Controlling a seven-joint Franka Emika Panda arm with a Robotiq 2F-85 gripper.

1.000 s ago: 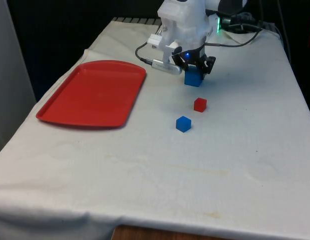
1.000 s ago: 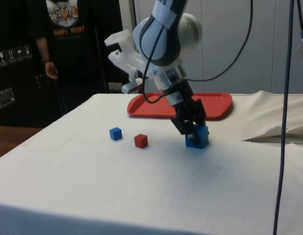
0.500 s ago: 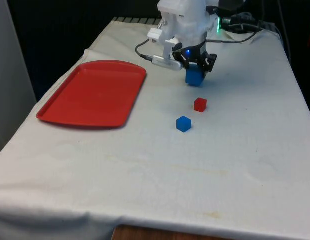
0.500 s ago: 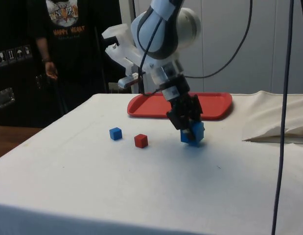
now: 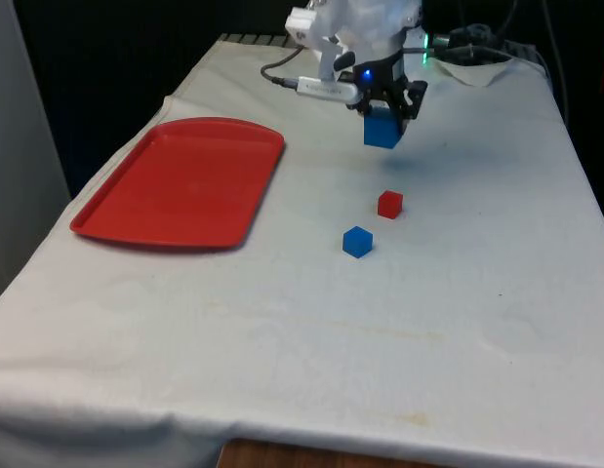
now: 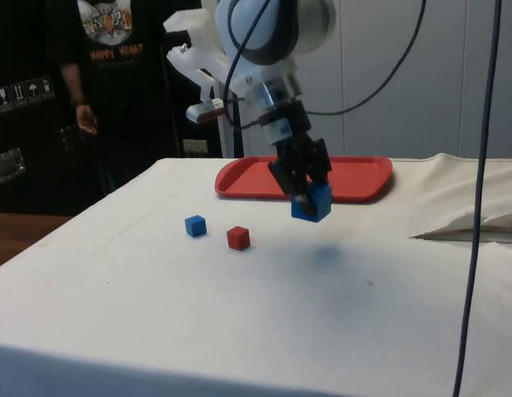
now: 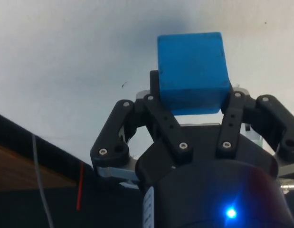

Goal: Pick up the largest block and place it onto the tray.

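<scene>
Fingers [image 7: 155, 97] of the gripper [image 5: 387, 109] clamped on the large blue block [image 5: 382, 130], which hangs clear of the desk [image 5: 458, 322] in the upper centre of the front frame, its shadow on the cloth just below. In the side view the same block [image 6: 311, 203] sits tilted between the fingers, one corner lowest, and the gripper [image 6: 303, 184] appears in front of the red tray [image 6: 363, 178] at mid frame. The wrist view shows the block [image 7: 192, 71] gripped by its lower part only, most of its body projecting past the fingertips, with the gripper [image 7: 190, 102] closed around that small held portion.

Risks, as judged from this pose: a shallow, skewed hold may let the block rotate or slip out during the traverse, most likely under a quick sideways move. The tray [image 5: 181, 181] lies well apart, toward the left of the front frame, so the carry is long. A low path could catch the tray's raised rim. A tilted release could make the block tumble and roll off. The small red block [image 5: 389, 204] and small blue block [image 5: 357, 241] sit lower in the frame, away from the likely route
</scene>
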